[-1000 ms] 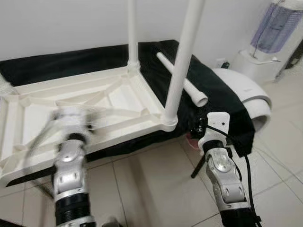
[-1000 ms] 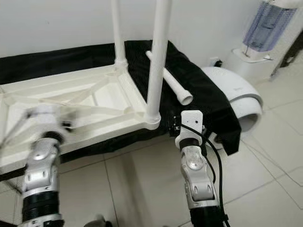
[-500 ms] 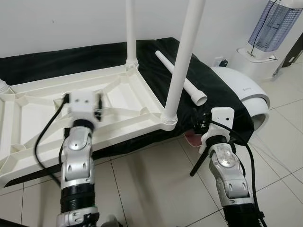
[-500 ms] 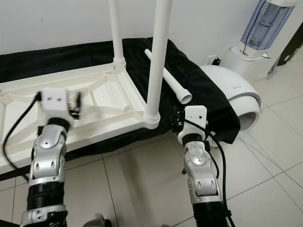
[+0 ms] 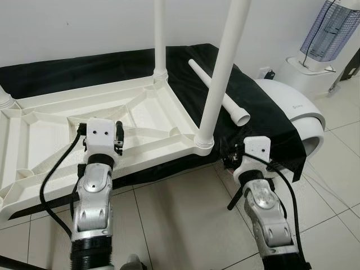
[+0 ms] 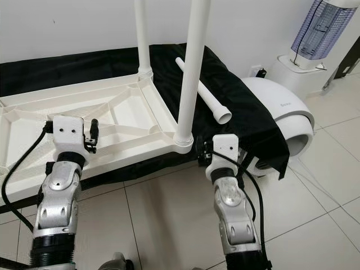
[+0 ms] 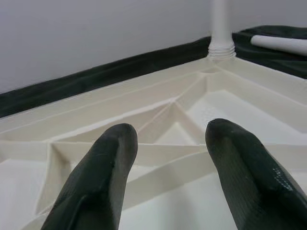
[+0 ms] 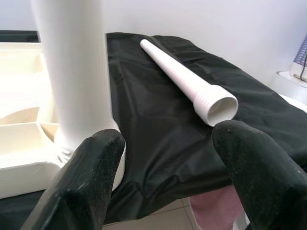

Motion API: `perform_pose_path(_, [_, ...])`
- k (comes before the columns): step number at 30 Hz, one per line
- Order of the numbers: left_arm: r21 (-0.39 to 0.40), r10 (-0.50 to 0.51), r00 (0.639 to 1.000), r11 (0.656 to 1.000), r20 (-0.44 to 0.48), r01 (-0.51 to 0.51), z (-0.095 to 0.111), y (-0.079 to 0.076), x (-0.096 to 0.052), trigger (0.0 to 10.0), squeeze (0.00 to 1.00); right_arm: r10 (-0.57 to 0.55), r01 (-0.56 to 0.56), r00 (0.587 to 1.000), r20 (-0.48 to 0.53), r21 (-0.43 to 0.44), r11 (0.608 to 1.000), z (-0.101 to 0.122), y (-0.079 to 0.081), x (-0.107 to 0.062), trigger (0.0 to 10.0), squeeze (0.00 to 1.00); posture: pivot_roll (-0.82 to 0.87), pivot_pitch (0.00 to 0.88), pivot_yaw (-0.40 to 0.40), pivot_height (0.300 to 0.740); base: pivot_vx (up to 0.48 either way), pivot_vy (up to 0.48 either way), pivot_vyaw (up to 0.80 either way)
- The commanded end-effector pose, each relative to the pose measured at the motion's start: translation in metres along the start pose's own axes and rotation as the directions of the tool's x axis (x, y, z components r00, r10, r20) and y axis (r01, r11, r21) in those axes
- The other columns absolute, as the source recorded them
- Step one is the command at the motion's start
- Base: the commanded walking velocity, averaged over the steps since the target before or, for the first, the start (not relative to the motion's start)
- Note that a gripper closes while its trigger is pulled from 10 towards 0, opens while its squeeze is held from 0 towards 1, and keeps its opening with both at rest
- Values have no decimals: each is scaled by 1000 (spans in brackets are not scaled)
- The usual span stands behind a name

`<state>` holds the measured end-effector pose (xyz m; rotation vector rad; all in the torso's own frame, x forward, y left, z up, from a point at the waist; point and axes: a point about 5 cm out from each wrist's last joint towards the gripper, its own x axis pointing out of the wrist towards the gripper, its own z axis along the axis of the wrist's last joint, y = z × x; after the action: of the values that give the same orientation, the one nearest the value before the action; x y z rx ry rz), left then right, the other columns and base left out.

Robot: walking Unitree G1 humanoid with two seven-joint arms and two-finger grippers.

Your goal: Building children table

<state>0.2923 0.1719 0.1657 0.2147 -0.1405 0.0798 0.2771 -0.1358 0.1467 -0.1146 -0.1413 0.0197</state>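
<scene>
Right claw parted facing loose leg, upturned tabletop

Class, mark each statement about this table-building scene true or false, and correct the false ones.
1. The tabletop lies upside down. True.
2. The loose leg lies on black cloth. True.
3. The right gripper grips the loose leg. False: it is open and empty.
4. No legs are fitted yet. False: two legs stand in the tabletop's corners.
5. The left gripper is open. True.

Inverted white tabletop, loose leg
</scene>
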Motion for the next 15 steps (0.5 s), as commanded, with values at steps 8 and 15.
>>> perform_pose_path(8, [-17,-51,999,999,-13,51,-4,4,-13,10000,0,42,-42,999,34,-2,999,5,7,-5,10000,0,44,49,-35,740,0,0,0])
perform_pose_path(15, [-9,-67,998,998,-18,67,-3,3,-18,10000,0,56,-56,998,41,-5,998,6,8,-3,10000,0,47,58,-21,740,0,0,0])
